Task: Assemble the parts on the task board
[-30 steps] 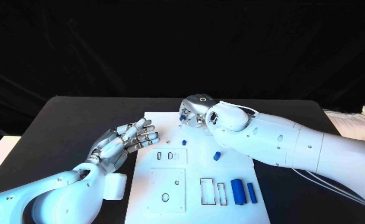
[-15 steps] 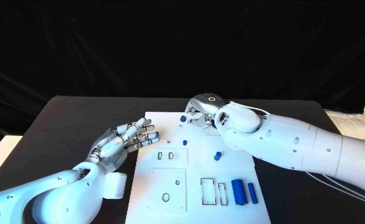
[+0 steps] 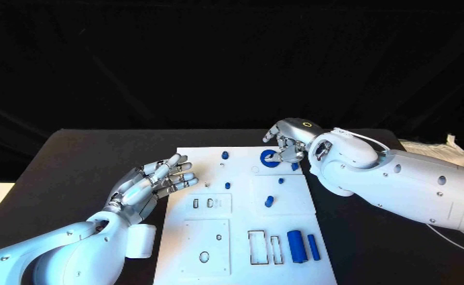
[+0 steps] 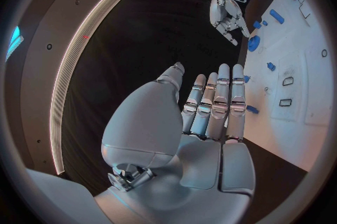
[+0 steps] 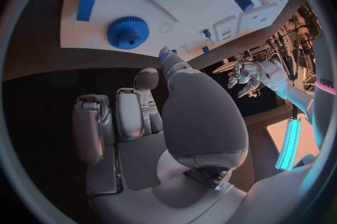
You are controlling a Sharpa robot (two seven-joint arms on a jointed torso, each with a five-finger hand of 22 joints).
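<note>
The right hand (image 3: 288, 139) hovers at the far right corner of the task board (image 3: 242, 231), fingers curled loosely inward with nothing between them, just above and beside a blue gear (image 3: 269, 157) that sits on the board. In the right wrist view the gear (image 5: 128, 32) lies free beyond the fingertips (image 5: 147, 79), apart from them. The left hand (image 3: 153, 181) rests at the board's left edge, fingers spread and straight, holding nothing. Small blue pegs (image 3: 228, 185) dot the middle of the board, and two blue bars (image 3: 302, 246) lie near its near right corner beside empty rectangular slots (image 3: 266, 245). The step in hand looks like the gear's seating. Next, probably, the right hand must reach a loose part and pinch it.
</note>
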